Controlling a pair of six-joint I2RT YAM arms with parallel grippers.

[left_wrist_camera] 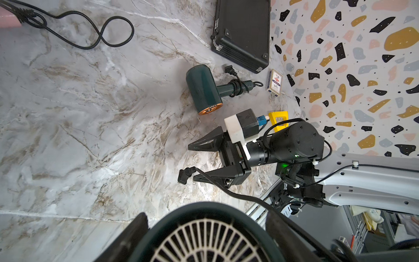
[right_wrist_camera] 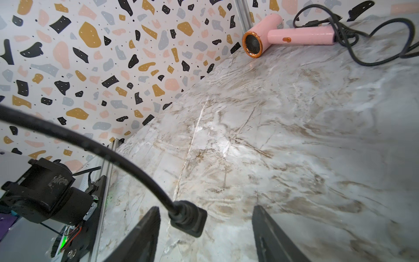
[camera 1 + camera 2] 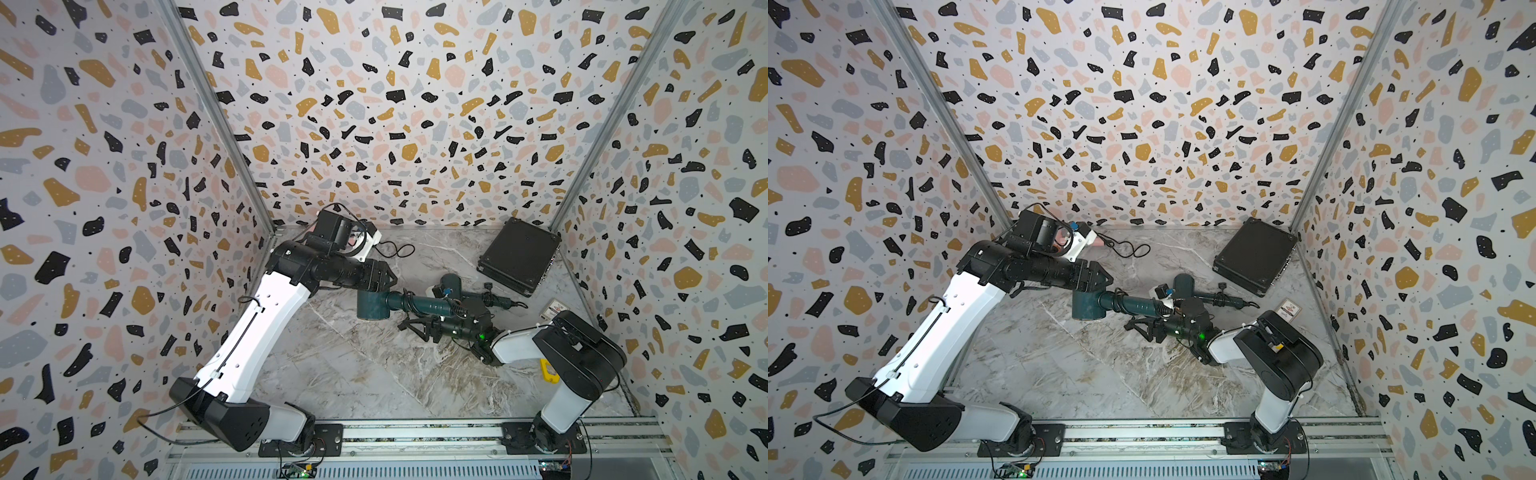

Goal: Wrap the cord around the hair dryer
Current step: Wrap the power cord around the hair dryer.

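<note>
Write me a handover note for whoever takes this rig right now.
Grippers: left gripper shut on the green hair dryer at its barrel; right gripper open, the plug loose between its jaws, not clamped.
Done: some turns of cord sit on the handle.
To do: regrip the cord end, wrap the remaining slack.
Nearby: a second green dryer, cord already wrapped, lies by the black case.

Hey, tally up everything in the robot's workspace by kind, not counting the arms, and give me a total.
Hair dryers: 3 (held dark green dryer, second dark green dryer, pink dryer)
Black case: 1
Card box: 1
Yellow object: 1
Total: 6
</note>
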